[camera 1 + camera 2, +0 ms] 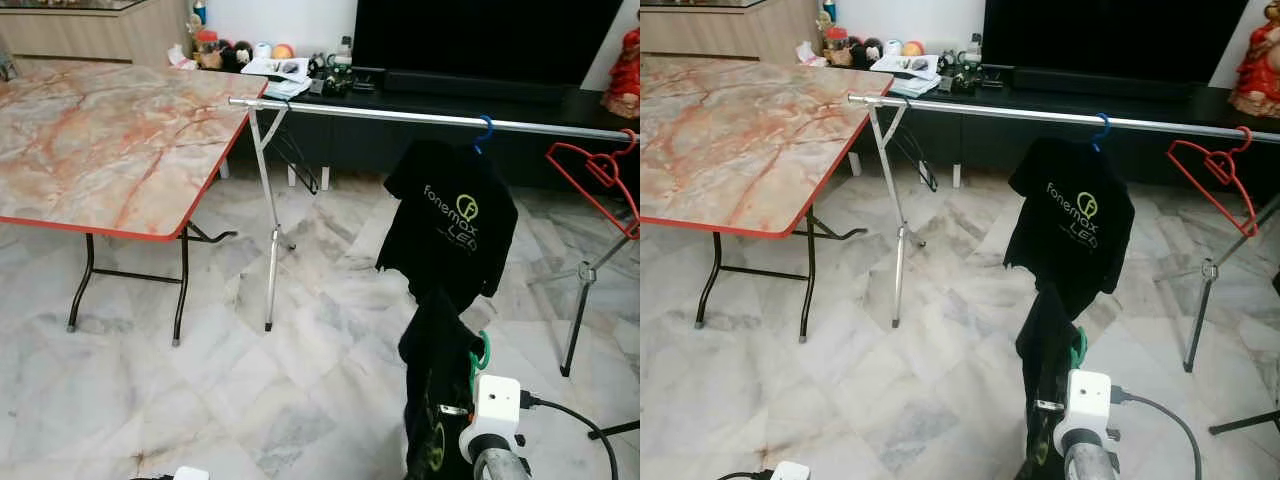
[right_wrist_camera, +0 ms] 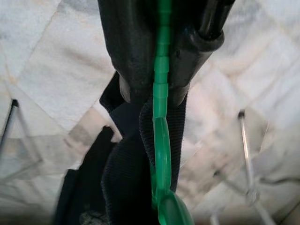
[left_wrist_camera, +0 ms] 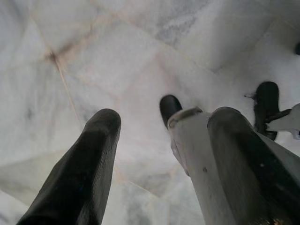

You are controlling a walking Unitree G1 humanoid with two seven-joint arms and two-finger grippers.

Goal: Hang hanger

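1. Right gripper (image 2: 161, 75) low in the foreground, fingers clamped tight on the neck of a green hanger (image 2: 161, 154); the two black fingers press against it from both sides with no gap between.
2. Green hanger carries a dark garment (image 1: 435, 385), which drapes down from it just in front of the robot. Hook of that hanger visible as a green curve beside the white wrist housing (image 1: 496, 402).
3. Held hanger sits well below the clothes rail (image 1: 400, 115) and apart from it; not on the rail.
4. Clothes rail: silver bar running across the scene, resting on slim metal stands (image 1: 272, 230).
5. On the rail: a blue hanger (image 1: 484, 130) bearing a black T-shirt (image 1: 452, 225) with pale lettering, hanging directly beyond the held garment. Further toward the robot's right, a bare red hanger (image 1: 590, 175), tilted.
6. Left gripper (image 3: 159, 140) hangs low over the marble floor (image 3: 93, 56), fingers spread apart, nothing between them.
7. To the robot's left: folding table (image 1: 110, 140) with marble-pattern top and red edge, one corner close to the rail end.
8. Behind the rail: a dark TV (image 1: 480, 35) on a low black cabinet (image 1: 450, 100), with small cluttered items at its left end.
9. Black cable (image 1: 575, 420) running from the right wrist housing.
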